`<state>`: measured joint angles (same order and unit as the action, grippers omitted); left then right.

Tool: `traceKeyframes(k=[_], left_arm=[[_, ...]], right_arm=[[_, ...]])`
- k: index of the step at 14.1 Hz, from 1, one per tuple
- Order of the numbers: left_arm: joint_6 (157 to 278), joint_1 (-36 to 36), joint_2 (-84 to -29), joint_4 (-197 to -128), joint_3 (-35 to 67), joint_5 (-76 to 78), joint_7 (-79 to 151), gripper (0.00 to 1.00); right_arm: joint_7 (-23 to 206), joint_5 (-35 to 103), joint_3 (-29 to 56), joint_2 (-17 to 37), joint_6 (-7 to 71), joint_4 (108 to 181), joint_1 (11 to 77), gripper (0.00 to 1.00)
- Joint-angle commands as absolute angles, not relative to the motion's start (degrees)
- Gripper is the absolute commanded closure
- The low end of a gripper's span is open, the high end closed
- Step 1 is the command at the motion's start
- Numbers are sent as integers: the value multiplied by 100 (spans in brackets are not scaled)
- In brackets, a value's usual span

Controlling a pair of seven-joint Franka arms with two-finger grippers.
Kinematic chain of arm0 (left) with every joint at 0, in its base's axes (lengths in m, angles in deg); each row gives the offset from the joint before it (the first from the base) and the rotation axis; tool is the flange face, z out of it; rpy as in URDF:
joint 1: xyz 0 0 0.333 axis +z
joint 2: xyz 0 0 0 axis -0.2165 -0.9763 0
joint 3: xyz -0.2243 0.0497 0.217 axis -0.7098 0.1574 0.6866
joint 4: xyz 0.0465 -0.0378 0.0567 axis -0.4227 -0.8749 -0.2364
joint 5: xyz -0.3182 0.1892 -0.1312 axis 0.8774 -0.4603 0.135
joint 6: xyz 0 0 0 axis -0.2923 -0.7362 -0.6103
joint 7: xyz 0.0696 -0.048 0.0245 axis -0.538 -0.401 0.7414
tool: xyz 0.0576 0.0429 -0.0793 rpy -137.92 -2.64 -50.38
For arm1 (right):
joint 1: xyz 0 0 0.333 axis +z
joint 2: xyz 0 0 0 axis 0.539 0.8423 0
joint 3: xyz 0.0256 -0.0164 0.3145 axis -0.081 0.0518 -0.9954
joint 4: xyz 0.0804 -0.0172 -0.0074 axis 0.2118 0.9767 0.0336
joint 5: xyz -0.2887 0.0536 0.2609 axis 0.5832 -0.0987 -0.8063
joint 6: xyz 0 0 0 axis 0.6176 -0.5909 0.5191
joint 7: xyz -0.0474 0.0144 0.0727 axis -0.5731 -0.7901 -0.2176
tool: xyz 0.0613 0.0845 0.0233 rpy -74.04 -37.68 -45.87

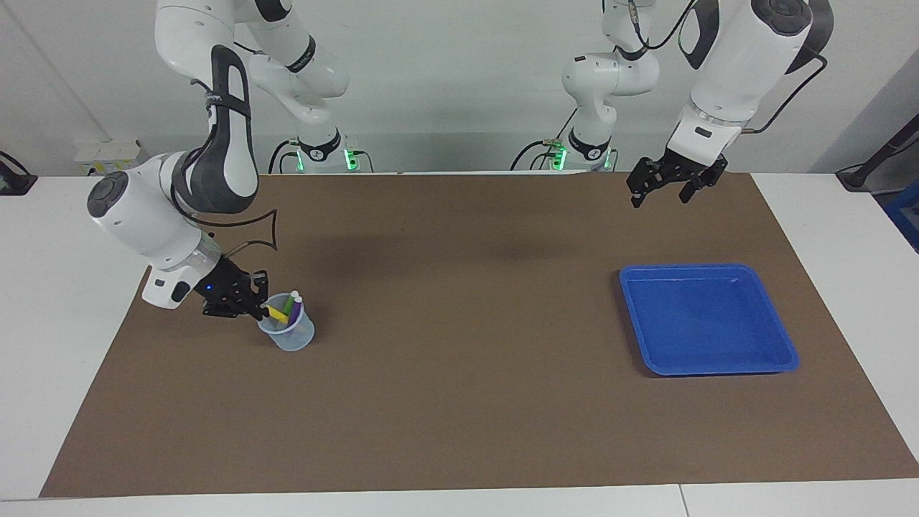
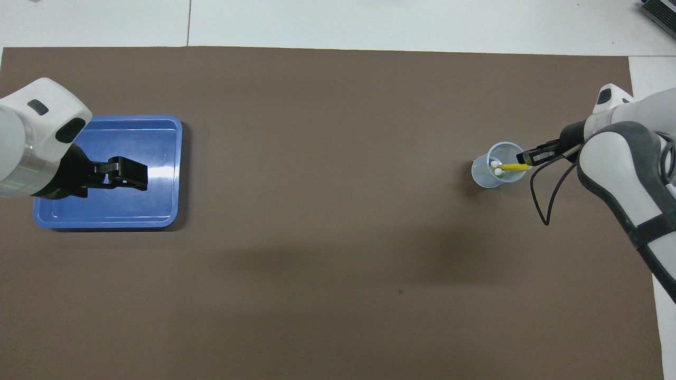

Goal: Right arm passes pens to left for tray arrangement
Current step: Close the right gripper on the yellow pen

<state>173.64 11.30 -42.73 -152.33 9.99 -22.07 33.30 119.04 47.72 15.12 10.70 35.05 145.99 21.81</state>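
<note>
Three pens stand in a clear cup (image 1: 288, 332) on the brown mat (image 1: 459, 402) at the right arm's end of the counter. The right gripper (image 1: 263, 309) has its fingers clenched on the yellow pen (image 1: 276, 313). The left gripper (image 1: 659, 188) hangs with fingers spread wide, up over the mat, near the blue tray (image 1: 782, 357).

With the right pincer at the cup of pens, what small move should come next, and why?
Probably a short lift: the right pincer is shut on the yellow pen, whose lower end is inside the clear cup with the green pen and purple pen. Raising it clears the rim before carrying it toward the open left pincer, which waits in the air, the blue tray bare.
</note>
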Motion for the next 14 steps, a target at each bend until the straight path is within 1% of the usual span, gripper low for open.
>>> traceKeyframes(k=[1,4,6,12,14], left_arm=[[17456,1075,-4092,-15438,1027,-2255,3416,0],[17465,1075,-4092,-15464,1027,-2255,3416,0],[17465,1075,-4092,-15473,1027,-2255,3416,0],[17500,1066,-4075,-15508,1027,-2255,3416,0],[17518,1066,-4066,-15508,1027,-2255,3433,0]], right_arm=[[12036,4650,1493,1022,3619,14712,2154,86],[11992,4650,1493,1013,3549,14704,2154,84],[11966,4650,1493,1004,3531,14695,2154,80],[11913,4650,1493,943,3364,14668,2154,80],[11913,4650,1502,934,3355,14686,2137,75]])
